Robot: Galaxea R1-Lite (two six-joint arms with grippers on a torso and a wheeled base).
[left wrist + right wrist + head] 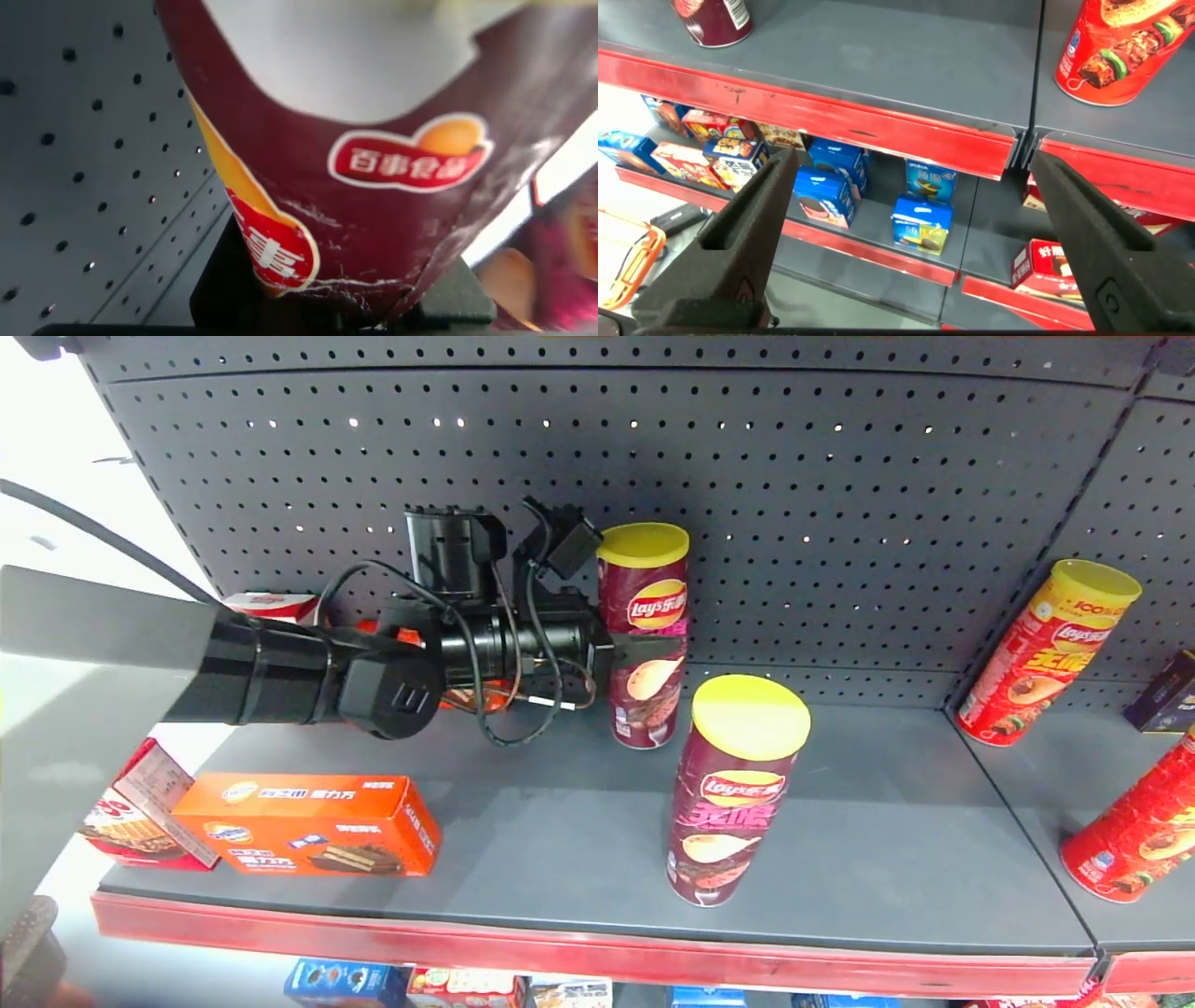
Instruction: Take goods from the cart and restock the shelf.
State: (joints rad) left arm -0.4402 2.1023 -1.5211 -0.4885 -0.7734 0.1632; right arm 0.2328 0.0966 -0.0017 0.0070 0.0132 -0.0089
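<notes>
Grey pegboard (840, 504) backed a grey shelf (887, 840) with a red front edge. From the robot's left, the left gripper (653, 649) reached across the shelf, its fingers clamped on a maroon chip can (644, 588) with a yellow lid. That can was upright at the back of the shelf, near the pegboard; whether its base touched the shelf could not be told. The left wrist view showed the can (392, 215) close up. A second maroon can (733, 793) stood nearer the front edge, apart from the held one. An orange biscuit box (308, 826) lay at the shelf's left front. On the neighbouring section a red can (1046, 653) stood upright near the pegboard. The right gripper (910, 187) hung before the shelf's red edge, fingers wide apart, with blue boxes (827, 191) on the lower shelf beyond.
</notes>
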